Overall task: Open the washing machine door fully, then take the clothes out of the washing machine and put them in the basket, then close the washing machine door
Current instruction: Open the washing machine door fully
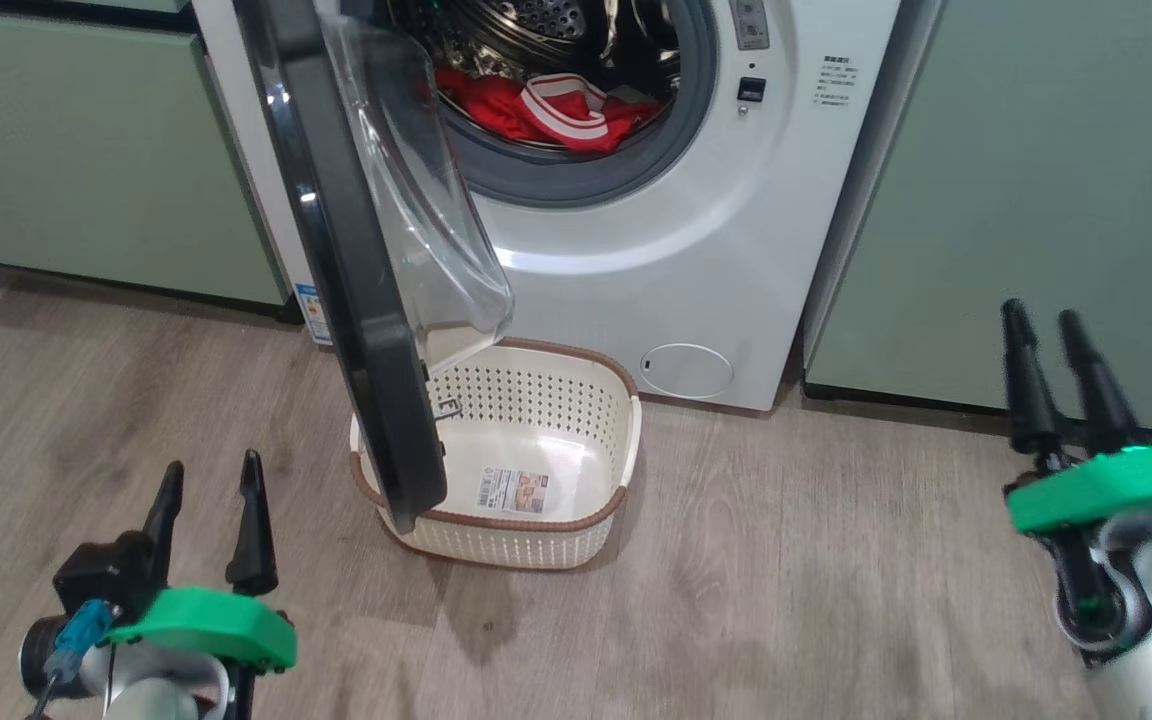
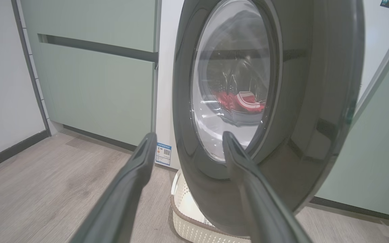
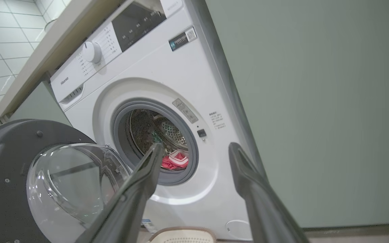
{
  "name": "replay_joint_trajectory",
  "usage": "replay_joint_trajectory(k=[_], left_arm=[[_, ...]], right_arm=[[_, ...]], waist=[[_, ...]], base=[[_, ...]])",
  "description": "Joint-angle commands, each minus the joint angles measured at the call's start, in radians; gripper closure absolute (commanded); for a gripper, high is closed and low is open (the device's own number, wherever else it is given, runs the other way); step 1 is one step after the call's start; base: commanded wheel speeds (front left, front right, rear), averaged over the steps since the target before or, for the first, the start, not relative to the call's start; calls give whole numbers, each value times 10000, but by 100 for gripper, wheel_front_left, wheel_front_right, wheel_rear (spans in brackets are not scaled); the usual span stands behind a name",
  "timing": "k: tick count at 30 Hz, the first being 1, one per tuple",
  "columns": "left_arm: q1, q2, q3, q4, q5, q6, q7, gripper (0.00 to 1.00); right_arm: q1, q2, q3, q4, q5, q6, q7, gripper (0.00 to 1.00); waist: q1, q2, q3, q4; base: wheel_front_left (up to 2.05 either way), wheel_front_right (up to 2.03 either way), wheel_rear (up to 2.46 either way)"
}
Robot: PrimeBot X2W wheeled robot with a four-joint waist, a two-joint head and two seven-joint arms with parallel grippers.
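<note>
I saw the washing machine door [image 1: 356, 300] swung open, its black rim hanging over the left side of the basket [image 1: 526, 545] on the wood floor [image 1: 786, 560] before the washing machine [image 1: 696, 250]. Red clothes [image 1: 556, 115] lay in the drum [image 1: 556, 20]. The door stood between my left claw [image 1: 213, 460] and the drum. Both it and my right claw [image 1: 1040, 310] hung spread, empty. Pale green cabinets [image 1: 86, 150] flanked the machine.

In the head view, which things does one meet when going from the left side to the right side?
Left end effector → washing machine door → small round cover → right end effector.
</note>
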Motion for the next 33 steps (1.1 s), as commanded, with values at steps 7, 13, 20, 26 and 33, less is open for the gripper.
replay_joint_trajectory(k=[7,13,20,26,33], left_arm=[[-269,145,354,-303,31,-61,-67,0],[-263,136,379,-271,-37,-62,-67,0],[-256,126,337,-256,-18,-62,-67,0],[-269,121,309,-247,-44,-62,-67,0],[-283,119,290,-238,-22,-63,-67,0]], right_arm=[[1600,1207,-2087,-2094,-3436,75,-105,0],[2358,1451,-2313,-2372,-5691,75,-105,0],[2574,1299,-1972,-2388,-7258,75,-106,0],[2680,1456,-2202,-2355,-7426,75,-106,0],[2746,1515,-2421,-2257,-7355,75,-106,0]], waist=[[0,-1,-17,-46],[0,-1,8,-78],[0,-1,46,-94],[0,-1,59,-63],[0,-1,79,-23]], base=[[0,0,0],[0,0,0],[0,0,0],[0,0,0],[0,0,0]])
